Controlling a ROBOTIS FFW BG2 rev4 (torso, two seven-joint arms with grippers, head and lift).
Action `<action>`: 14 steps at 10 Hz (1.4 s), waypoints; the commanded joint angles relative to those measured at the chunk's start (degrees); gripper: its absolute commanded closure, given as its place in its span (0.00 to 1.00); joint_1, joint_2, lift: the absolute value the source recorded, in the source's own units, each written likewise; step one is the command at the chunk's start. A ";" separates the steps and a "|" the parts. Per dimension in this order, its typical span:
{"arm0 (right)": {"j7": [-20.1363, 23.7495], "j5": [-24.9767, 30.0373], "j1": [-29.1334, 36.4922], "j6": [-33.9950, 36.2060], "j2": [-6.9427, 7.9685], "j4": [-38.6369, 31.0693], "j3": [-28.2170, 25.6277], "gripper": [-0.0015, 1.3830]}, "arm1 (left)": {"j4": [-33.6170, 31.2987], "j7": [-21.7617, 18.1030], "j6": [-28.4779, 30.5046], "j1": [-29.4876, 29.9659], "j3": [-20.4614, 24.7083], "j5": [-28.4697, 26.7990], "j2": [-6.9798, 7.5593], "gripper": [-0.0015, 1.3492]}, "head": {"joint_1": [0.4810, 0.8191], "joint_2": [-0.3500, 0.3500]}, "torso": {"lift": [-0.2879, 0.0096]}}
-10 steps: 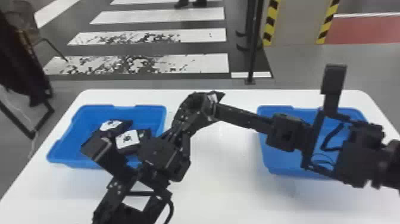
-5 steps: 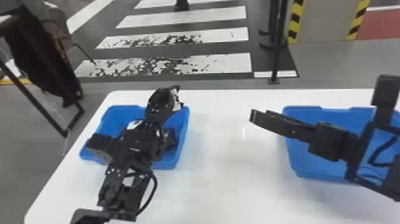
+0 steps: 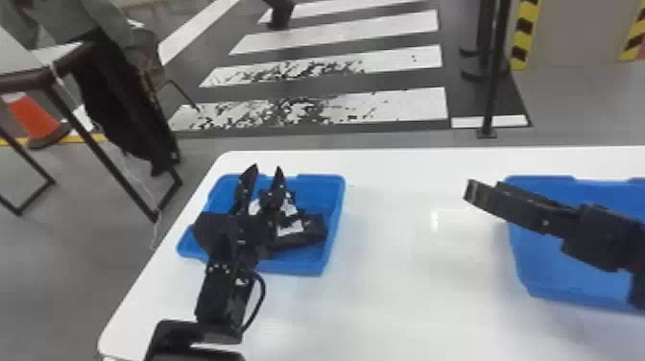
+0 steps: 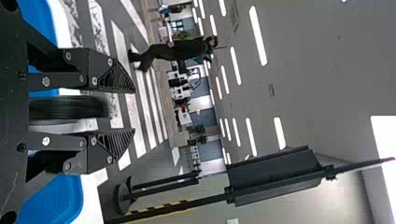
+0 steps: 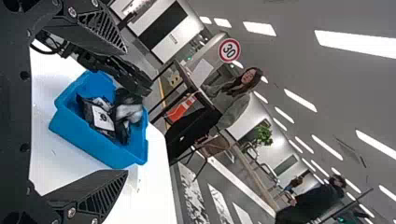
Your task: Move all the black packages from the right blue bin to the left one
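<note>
1. In the head view, the left blue bin (image 3: 297, 268) sits by the far left corner of the white table (image 3: 408, 293), near its left edge
2. Black packages (image 3: 307, 235) with white labels lie inside that bin, toward its right edge, partly covered by the left gripper (image 3: 266, 169)
3. The left gripper is above the left blue bin, its fingertips parted and pointing toward the far edge of the table
4. The right gripper (image 3: 482, 189) is by the left edge of the right blue bin (image 3: 566, 294), its fingertips reaching past that edge, over the table; the bin runs out of view at the right, and the right arm crosses in front of it
5. In the left wrist view, the left gripper (image 4: 133, 110) has a moderate gap between its fingers; a dark, blurred shape lies in line with the gap, and I cannot tell what it is
6. In the right wrist view, the right gripper (image 5: 125, 111) is spread wide, with nothing pinched in it; beyond it, the black packages rest together inside the left blue bin, with the left gripper close above them
</note>
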 commanded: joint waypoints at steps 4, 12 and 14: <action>1.69 15.62 7.08 -24.22 1.40 1.82 -2.68 0.07 | -11.90 -1.94 -11.45 10.84 -5.20 11.51 -1.20 0.08 | 0.60 0.83 | 0.37; -9.91 32.76 25.92 -35.47 5.27 -6.34 -5.42 0.08 | -28.07 7.02 10.49 21.38 -11.95 7.06 -0.67 0.07 | 0.63 0.53 | 0.37; -10.61 33.21 26.06 -32.94 5.36 -7.46 -5.42 0.09 | -28.21 6.93 10.77 21.52 -12.40 7.40 -0.50 0.07 | 0.63 0.53 | 0.37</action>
